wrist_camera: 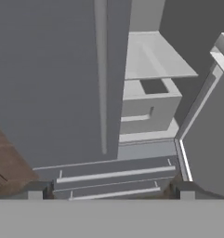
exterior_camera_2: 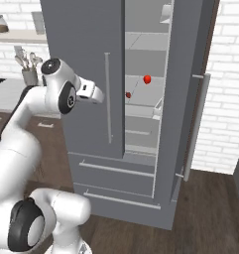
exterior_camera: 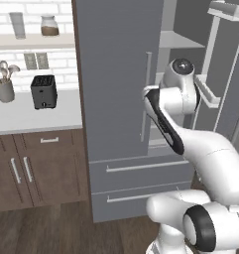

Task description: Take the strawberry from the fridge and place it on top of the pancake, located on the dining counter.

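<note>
The grey fridge (exterior_camera_2: 86, 59) stands with its left door shut and its right door (exterior_camera_2: 198, 114) swung open, showing pale shelves. The strawberry (exterior_camera_2: 147, 79), small and bright red, rests on a middle shelf inside. A smaller dark red thing (exterior_camera_2: 128, 95) lies below and left of it. My gripper (exterior_camera_2: 97, 94) hovers in front of the shut left door, beside its long silver handle (exterior_camera_2: 108, 96) and well left of the strawberry. In the hand view my gripper (wrist_camera: 110, 193) is open, nothing between the fingertips (wrist_camera: 34, 190). The pancake and the dining counter are out of view.
Two fridge drawers (exterior_camera: 141, 171) sit below the doors. To the left is a wall countertop (exterior_camera: 31, 116) with a black toaster (exterior_camera: 43, 92) and a utensil pot (exterior_camera: 4, 89), over brown cabinets (exterior_camera: 22, 171). A white brick wall (exterior_camera_2: 225, 89) lies right of the open door.
</note>
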Motion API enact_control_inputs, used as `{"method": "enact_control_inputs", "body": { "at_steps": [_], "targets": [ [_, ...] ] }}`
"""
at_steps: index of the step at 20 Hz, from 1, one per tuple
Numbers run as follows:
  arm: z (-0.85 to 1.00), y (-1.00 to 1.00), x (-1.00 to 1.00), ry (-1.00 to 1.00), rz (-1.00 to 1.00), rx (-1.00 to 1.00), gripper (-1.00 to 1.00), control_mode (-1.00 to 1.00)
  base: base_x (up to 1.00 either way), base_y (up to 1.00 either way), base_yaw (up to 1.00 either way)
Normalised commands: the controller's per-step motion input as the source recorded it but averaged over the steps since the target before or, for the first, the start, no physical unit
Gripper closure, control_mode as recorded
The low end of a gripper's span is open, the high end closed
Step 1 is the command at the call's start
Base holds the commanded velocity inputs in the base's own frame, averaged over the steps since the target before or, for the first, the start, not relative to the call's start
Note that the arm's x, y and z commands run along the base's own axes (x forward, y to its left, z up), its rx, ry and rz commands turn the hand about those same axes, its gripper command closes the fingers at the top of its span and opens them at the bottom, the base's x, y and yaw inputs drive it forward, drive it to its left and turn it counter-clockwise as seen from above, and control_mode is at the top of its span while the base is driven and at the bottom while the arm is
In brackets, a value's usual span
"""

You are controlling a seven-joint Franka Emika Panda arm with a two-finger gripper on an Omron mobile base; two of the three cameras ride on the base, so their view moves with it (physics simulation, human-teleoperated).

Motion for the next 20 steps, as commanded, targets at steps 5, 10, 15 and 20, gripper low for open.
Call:
{"method": "enact_control_inputs", "body": {
  "at_steps": [5, 10, 15, 20],
  "targets": [
    [-0.02, -0.06, 0.78, 0.0, 0.0, 0.0, -1.0, -1.0, 0.0, 0.0, 0.0],
    [-0.08, -0.01, 0.75, 0.0, 0.0, 0.0, -1.0, -1.0, 0.0, 0.0, 0.0],
    [-0.18, 0.0, 0.71, -0.02, 0.0, 0.01, -1.0, -1.0, 0.0, 0.0, 0.0],
    [-0.27, 0.0, 0.74, -0.01, 0.0, 0.02, -1.0, -1.0, 0.0, 0.0, 0.0]
  ]
}}
